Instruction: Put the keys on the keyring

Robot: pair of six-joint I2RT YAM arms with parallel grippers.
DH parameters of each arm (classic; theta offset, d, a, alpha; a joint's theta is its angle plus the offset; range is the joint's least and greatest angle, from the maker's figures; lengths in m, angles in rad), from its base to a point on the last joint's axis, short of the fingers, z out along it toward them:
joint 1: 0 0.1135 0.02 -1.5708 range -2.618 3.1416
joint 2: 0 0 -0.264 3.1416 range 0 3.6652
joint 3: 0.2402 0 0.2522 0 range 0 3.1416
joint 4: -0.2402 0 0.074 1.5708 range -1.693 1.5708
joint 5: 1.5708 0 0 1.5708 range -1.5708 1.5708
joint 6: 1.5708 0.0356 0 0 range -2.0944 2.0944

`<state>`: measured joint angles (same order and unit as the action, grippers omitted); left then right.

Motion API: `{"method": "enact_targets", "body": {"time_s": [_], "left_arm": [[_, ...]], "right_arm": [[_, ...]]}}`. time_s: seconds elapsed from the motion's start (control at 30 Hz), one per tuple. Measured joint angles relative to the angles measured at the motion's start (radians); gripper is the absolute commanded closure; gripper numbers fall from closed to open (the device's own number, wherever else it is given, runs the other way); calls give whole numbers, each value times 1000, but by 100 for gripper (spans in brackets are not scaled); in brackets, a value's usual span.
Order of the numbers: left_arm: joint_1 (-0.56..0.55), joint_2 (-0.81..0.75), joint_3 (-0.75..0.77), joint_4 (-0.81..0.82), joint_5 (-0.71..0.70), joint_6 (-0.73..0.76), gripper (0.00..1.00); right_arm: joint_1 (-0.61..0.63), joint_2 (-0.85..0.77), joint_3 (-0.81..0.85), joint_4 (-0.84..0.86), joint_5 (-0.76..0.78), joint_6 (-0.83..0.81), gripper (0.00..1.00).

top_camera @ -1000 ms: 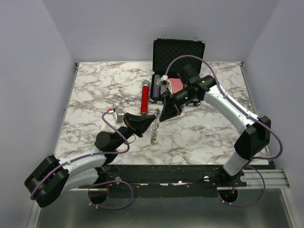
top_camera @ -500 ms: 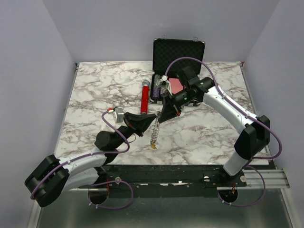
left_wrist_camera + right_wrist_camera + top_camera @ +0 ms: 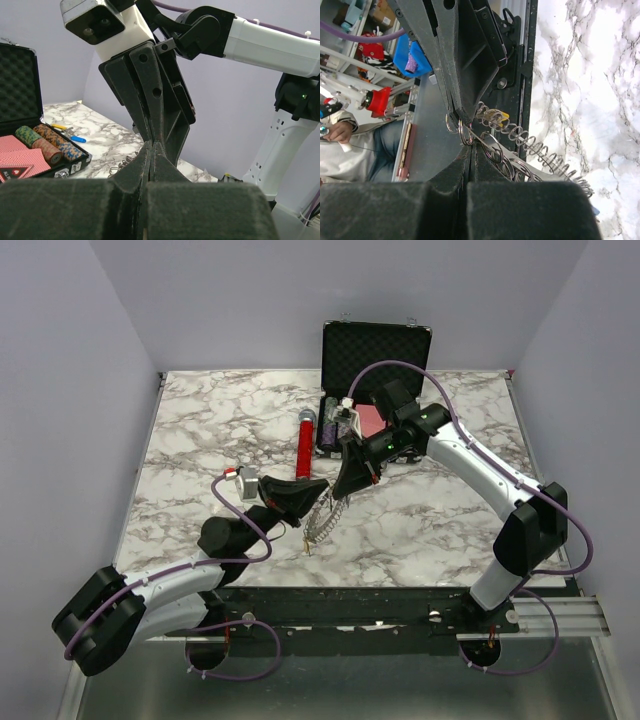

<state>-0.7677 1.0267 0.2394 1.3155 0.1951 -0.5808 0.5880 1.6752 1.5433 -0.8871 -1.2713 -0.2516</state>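
Keyring partly behind right end effector

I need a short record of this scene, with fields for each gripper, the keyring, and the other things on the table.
left gripper: shut, tip at the top of the keyring
right gripper: shut, tip against the left gripper's tip
keyring: hangs below the two tips, with wire coils and rings along it
holder: cannot tell which gripper carries it
red cylinder: lies on the table, left of the case
case: open, at the far edge, with poker chips inside
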Motion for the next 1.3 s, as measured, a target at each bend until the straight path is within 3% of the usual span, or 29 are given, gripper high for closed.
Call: {"method": "enact_targets", "body": {"time_s": [0.33, 1.03, 1.13, 1.23, 1.3], "left_arm": [[0, -7, -9, 18, 55, 1, 100], [35, -30, -26, 25, 192, 4, 100], [35, -30, -26, 25, 195, 4, 100], [36, -35, -26, 21, 197, 8, 100], [40, -50, -29, 10, 200, 16, 100]], "right_arm": [[-5, -2, -32, 14, -55, 27, 100], [-19, -37, -148, 242, -183, 269, 99], [-22, -40, -151, 249, -184, 279, 90], [-27, -50, -159, 251, -185, 281, 66], [-32, -61, -158, 236, -181, 249, 56]]}}
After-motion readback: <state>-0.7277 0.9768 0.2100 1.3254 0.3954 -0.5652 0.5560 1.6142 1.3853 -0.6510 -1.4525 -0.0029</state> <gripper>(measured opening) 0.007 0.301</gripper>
